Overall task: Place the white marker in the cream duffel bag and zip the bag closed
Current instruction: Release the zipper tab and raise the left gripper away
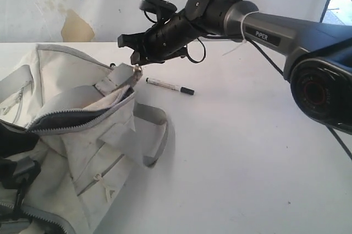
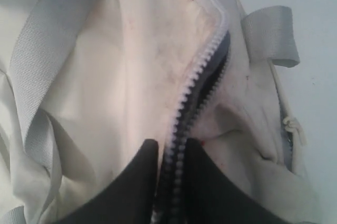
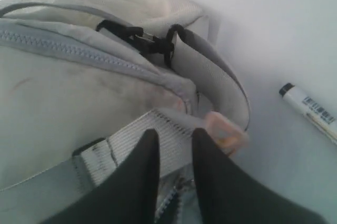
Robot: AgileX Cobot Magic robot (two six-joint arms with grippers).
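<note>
Ext. view cut off most of your left gripper (image 2: 171,145), only a dark shape at its lower-left edge. Wrist cam showed the jaws narrow w/ the zipper (image 2: 197,76) teeth running btwn them; couldn't tell if they pinched. Your right gripper (image 3: 172,135) was narrow too, tips over a grey strap (image 3: 118,147) at the end of the cream duffel bag (image 1: 82,135); grip unclear. A peach tab (image 3: 227,133) beside it was blurred. The white marker (image 1: 169,86) lay on the table (image 1: 247,151) near that end, outside the bag; zip partly open.
</note>
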